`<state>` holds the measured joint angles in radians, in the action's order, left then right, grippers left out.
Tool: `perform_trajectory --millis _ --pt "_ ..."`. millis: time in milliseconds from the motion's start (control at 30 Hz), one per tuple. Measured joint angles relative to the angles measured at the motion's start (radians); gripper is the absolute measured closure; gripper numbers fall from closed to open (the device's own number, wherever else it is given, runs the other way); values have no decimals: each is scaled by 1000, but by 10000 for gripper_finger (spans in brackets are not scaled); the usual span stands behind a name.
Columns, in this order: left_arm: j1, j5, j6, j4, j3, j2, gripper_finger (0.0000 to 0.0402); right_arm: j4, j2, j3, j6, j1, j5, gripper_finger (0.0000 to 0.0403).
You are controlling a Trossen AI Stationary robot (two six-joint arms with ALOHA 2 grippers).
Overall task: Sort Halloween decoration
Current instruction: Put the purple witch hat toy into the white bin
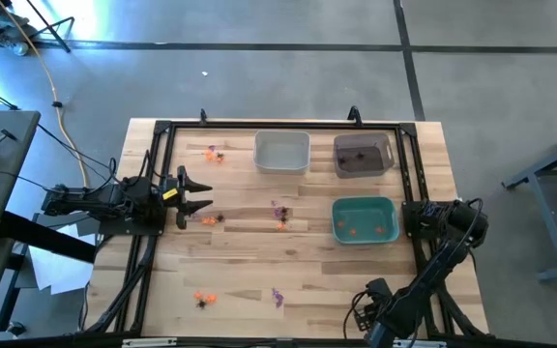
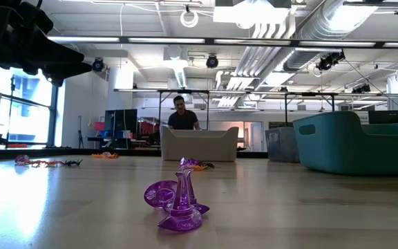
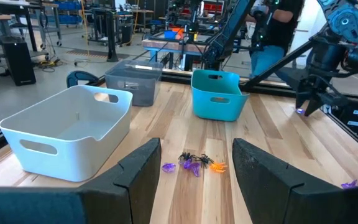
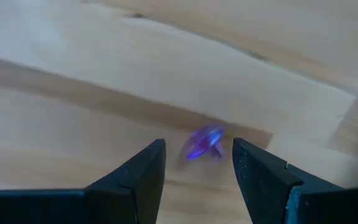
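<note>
Hovering with fingers spread, the right gripper (image 4: 194, 165) has 1 purple trinket (image 4: 202, 143) just ahead between its tips: a pick looks underway. Next it must descend and close. The left gripper (image 1: 197, 196), also released, waits near another cluster (image 3: 194, 164).
</note>
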<state>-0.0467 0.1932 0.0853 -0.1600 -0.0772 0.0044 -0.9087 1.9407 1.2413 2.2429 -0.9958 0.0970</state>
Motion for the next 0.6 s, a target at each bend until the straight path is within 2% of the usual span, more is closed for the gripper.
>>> perform_trajectory --millis 333,433,600 --pt "0 0 0 0 0 0 216 87 -6 -73 -16 1 -14 228" --pt "0 0 0 0 0 0 216 88 -5 -73 -17 1 -19 251" --pt "0 0 0 0 0 0 216 112 -4 -73 -17 3 -22 314"
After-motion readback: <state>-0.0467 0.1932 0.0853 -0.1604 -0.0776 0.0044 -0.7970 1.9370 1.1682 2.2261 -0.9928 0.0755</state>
